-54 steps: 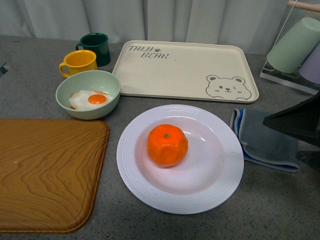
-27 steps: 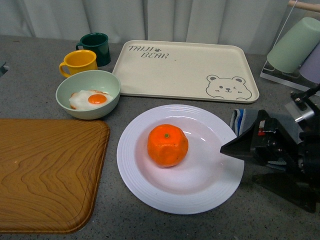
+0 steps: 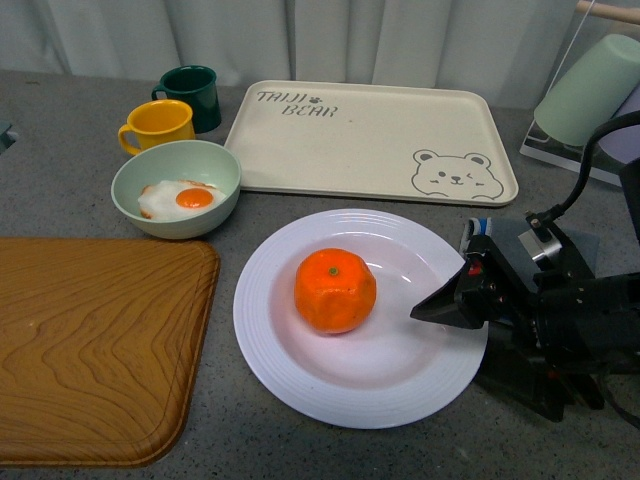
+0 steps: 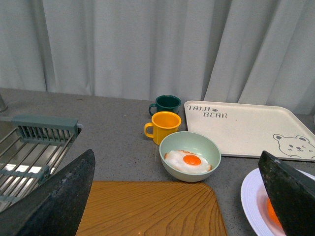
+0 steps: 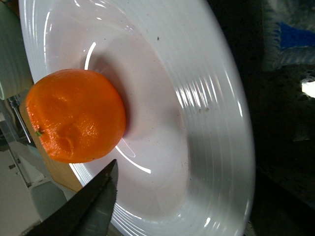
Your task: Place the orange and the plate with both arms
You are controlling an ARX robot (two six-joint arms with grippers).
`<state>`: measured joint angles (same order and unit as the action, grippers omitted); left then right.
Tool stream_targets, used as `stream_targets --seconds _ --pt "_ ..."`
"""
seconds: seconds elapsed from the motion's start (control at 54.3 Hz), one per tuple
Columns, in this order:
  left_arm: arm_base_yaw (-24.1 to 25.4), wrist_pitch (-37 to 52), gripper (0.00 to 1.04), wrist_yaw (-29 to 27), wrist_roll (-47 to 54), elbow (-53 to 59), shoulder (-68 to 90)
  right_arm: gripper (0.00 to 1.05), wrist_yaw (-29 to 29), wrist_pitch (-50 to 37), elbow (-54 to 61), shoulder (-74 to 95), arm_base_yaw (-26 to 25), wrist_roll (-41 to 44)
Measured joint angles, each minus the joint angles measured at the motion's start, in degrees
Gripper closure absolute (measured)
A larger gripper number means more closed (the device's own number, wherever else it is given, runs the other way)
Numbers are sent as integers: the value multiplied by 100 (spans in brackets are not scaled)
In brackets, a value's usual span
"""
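the left claw [image 4: 174, 155] is open wide and holds nothing. the orange [image 3: 335, 290] sits in the middle of the white plate [image 3: 330, 385], and the right claw [image 3: 447, 343] is open too, with its top finger over the plate's right edge, close to the orange. further back is a green bowl [image 3: 150, 228]

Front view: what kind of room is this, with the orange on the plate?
Most likely a kitchen counter. A bowl holds a fried egg, a yellow mug stands near it, and an upturned green cup sits on a stand. The left wrist view shows what looks like a sink with a rack.
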<state>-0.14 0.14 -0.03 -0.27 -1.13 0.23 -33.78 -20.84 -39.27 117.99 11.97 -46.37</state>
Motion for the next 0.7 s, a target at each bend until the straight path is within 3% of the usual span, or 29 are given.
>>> stream_targets --seconds 0.35,0.699 --pt "0 0 7 0 0 0 0 86 308 994 -433 214 24 59" --pt "0 0 7 0 0 0 0 100 -118 758 -417 -85 -81 129"
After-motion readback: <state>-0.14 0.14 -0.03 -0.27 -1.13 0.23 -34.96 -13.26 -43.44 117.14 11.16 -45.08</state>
